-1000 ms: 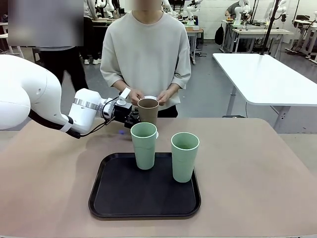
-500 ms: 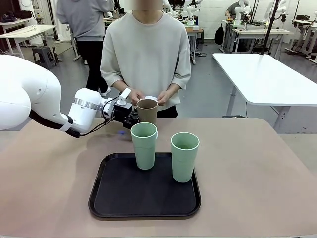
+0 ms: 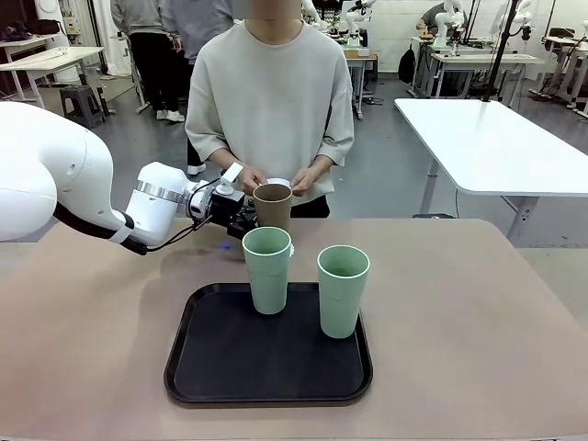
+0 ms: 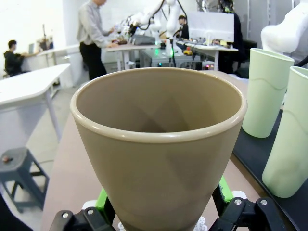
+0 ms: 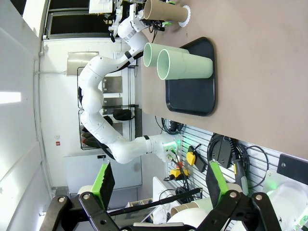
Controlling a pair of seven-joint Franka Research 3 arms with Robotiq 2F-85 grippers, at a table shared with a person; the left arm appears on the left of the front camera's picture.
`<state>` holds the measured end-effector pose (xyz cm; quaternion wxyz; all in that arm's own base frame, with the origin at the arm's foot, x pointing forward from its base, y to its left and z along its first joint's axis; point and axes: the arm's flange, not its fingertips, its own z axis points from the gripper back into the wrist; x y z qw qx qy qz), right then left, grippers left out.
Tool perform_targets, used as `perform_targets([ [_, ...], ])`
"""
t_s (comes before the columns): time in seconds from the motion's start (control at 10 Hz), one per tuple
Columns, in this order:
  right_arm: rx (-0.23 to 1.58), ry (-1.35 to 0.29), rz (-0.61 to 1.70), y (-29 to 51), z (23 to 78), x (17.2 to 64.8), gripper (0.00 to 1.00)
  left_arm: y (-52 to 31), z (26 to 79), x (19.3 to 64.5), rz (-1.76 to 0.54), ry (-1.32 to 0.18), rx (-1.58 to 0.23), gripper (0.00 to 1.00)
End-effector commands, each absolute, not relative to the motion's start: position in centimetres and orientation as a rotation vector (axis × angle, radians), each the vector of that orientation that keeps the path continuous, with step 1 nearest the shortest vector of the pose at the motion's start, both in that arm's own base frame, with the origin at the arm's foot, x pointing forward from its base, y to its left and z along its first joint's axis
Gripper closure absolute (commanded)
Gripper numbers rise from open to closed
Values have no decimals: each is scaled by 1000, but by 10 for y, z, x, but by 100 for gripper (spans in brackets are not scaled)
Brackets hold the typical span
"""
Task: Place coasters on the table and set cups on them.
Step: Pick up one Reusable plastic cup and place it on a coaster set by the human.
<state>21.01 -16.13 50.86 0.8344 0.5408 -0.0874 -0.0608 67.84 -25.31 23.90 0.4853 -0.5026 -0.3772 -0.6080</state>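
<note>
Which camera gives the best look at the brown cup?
The left wrist view: the brown cup is close and large, with its rim and inside plain. The front view shows the cup small, partly behind a green cup. The right wrist view shows it tiny and sideways.

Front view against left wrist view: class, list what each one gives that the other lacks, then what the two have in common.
Front view: the person at the far side with a white item held between both hands, the left arm stretched to the brown cup, and the black tray in full outline.
Left wrist view: the left pincer with green pads on either side of the brown cup's base, a lacy coaster edge beneath it, and the cup's empty inside.
Both: the brown cup, two pale green cups on the tray, and the tan table.
</note>
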Motion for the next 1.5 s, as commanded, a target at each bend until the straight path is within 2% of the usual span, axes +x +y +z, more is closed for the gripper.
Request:
perform_targets([
  [0.0, 1169, -193, -127, -161, 510, 212, 0, -252, 241, 687, -1479, -902, -1220, 0],
  [0.5, 1169, -193, -127, -161, 510, 212, 0, -249, 242, 686, -1483, -899, -1198, 0],
  [1.4, 1169, -193, -127, -161, 510, 212, 0, -233, 251, 674, -1462, -797, -1061, 0],
])
